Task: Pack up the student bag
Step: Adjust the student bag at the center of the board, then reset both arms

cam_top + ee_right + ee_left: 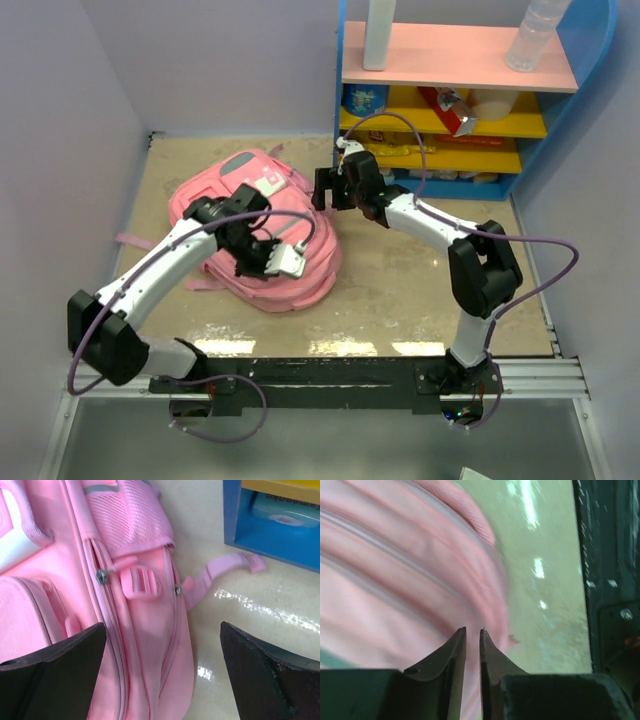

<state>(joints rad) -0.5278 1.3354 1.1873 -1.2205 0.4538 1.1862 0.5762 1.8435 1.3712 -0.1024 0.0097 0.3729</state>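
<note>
The student bag [290, 285], a big soft pink backpack with a grey-and-white patch [250, 172], lies flat on the left-middle of the table. My left gripper [270, 262] hovers over its near right part. In the left wrist view its fingers [473, 630] stand a narrow gap apart with nothing between them, and the blurred pink fabric [395, 580] lies beyond. My right gripper [322, 188] is at the bag's far right edge. It stands wide open [162, 624] above the bag's side [65, 560], where a zipper pull [101, 575] and a pink buckle [140, 582] show.
A blue shelf unit [460, 60] with a pink top and yellow shelves stands at the back right; a clear bottle [535, 35] and a white cylinder [378, 35] are on top. A loose pink strap [225, 565] reaches toward the shelf's base [270, 540]. Lilac walls enclose the table.
</note>
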